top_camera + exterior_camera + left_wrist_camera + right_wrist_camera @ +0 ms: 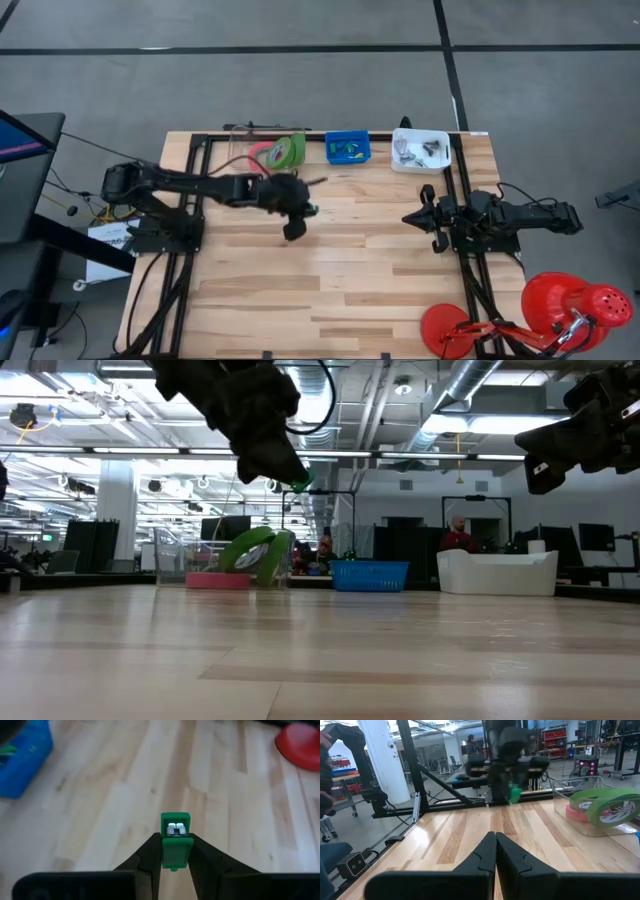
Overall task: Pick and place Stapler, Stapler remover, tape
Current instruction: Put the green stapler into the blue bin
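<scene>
The left gripper (296, 222) hangs above the desk (330, 290) a little toward 10 o'clock from its middle, its fingers (150, 857) clamped on a small green stapler (175, 840) whose metal staples show at the open end. In the low view the stapler rides clear of the wood, with nothing beneath it.

Along the 12 o'clock edge stand three containers. A clear bin (250, 148) toward 11 o'clock holds the tape: a pink-red roll (577, 813) lying flat and two green rolls (288, 151) leaning on it. A blue basket (347, 148) sits at 12 o'clock, just beside the bin, and a white tray (421, 150) with small metal pieces toward 1 o'clock. Which of those pieces is what cannot be told.

The right gripper (428, 218) waits at 3 o'clock, fingers (482, 855) pressed together, holding nothing. A red lamp stands at the desk's 4 o'clock corner, its head reaching past the edge. The wood between the two arms lies bare.
</scene>
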